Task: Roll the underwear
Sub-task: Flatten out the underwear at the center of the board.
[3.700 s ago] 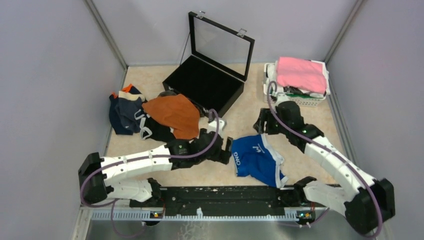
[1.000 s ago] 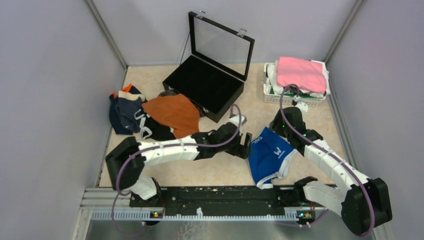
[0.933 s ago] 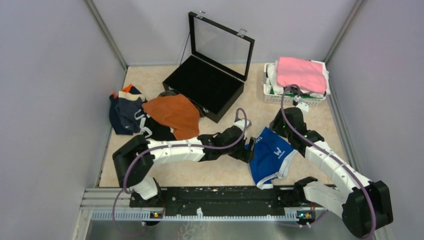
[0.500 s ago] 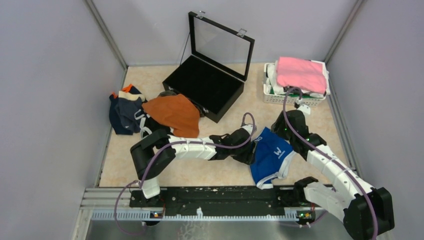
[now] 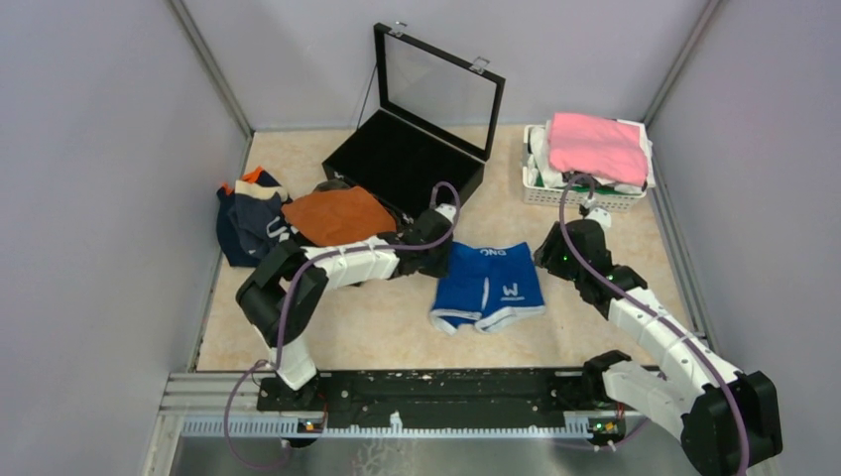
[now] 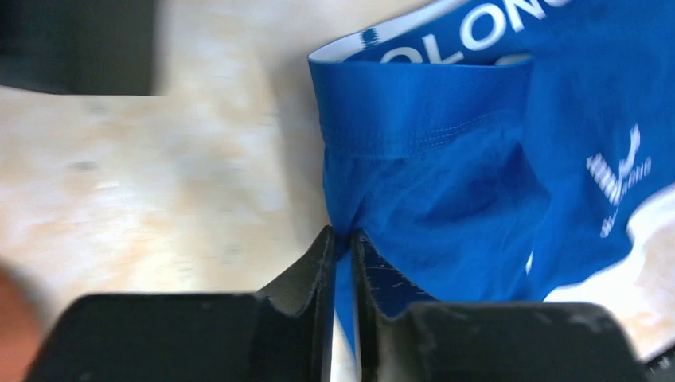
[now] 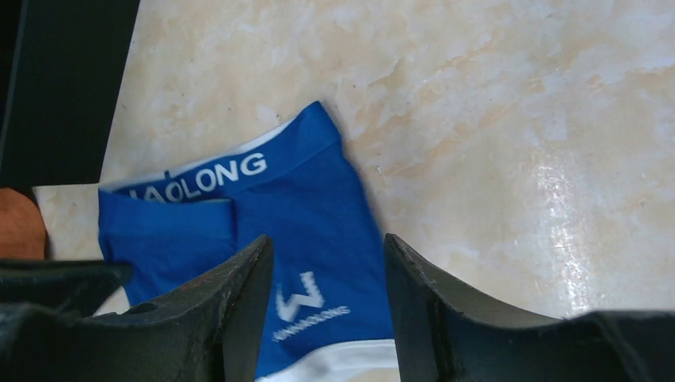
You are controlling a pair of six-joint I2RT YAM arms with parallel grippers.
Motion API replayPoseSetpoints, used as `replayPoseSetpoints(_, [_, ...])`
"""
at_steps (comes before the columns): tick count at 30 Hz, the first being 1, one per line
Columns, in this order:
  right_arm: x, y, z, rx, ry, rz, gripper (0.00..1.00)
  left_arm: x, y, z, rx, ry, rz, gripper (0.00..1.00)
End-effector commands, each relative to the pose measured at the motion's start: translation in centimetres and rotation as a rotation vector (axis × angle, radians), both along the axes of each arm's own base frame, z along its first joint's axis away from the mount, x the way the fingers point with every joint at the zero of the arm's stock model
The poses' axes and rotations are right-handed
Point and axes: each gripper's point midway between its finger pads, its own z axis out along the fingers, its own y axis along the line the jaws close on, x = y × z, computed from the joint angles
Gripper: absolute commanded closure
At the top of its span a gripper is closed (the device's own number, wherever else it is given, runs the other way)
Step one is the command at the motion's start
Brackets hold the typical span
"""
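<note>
Narrowly, the left end effector point(image 6: 341, 235) pinches the soft royal blue boxer briefs point(image 5: 488, 286); the right end effector point(image 7: 328, 248) hangs parted nearby.

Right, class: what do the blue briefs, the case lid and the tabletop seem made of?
The blue briefs: soft knit fabric, matte; creases and shows stitched hems. The lid: probably glass or clear plastic, glossy and transparent. The tabletop: veined beige like marble, shiny glare; possibly laminate.

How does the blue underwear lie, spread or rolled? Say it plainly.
Spread, not rolled: the blue underwear lies flat on the table, waistband and both legs showing; the left fingers pinch one edge.
</note>
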Motion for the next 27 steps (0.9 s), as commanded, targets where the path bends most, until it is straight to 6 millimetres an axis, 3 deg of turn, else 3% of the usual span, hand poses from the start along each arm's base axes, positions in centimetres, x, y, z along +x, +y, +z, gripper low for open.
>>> replayPoseSetpoints(1, [0.4,1.5,0.7,0.035,-0.038,0.096,0.47,4.0,3.9,2.8,0.152,-0.15,-0.004,0.71])
replayPoseSetpoints(3, [0.5,2.2,0.5,0.035,-0.029,0.149,0.46,4.8,4.3,4.1,0.166,-0.188,0.02,0.46])
replayPoseSetpoints(5, [0.7,2.7,0.2,0.025,-0.014,0.194,0.45,5.0,4.4,5.6,0.151,-0.215,0.037,0.32])
replayPoseSetpoints(7, [1.1,3.2,0.0,0.006,0.01,0.231,0.43,5.1,4.5,7.0,0.124,-0.232,0.058,0.26])
replayPoseSetpoints(12, [3.0,3.4,-1.6,-0.063,0.077,0.268,0.39,4.5,4.2,9.3,0.057,-0.249,0.06,0.24])
replayPoseSetpoints(16, [4.9,2.9,-2.3,-0.125,0.098,0.251,0.39,3.7,2.9,10.6,-0.014,-0.243,0.021,0.25])
replayPoseSetpoints(20, [6.4,3.1,-3.2,-0.135,0.132,0.272,0.4,3.4,2.4,10.6,-0.024,-0.239,0.008,0.26])
replayPoseSetpoints(27, [7.2,2.8,-5.6,-0.117,0.209,0.302,0.44,2.9,2.5,9.7,-0.019,-0.209,0.003,0.28])
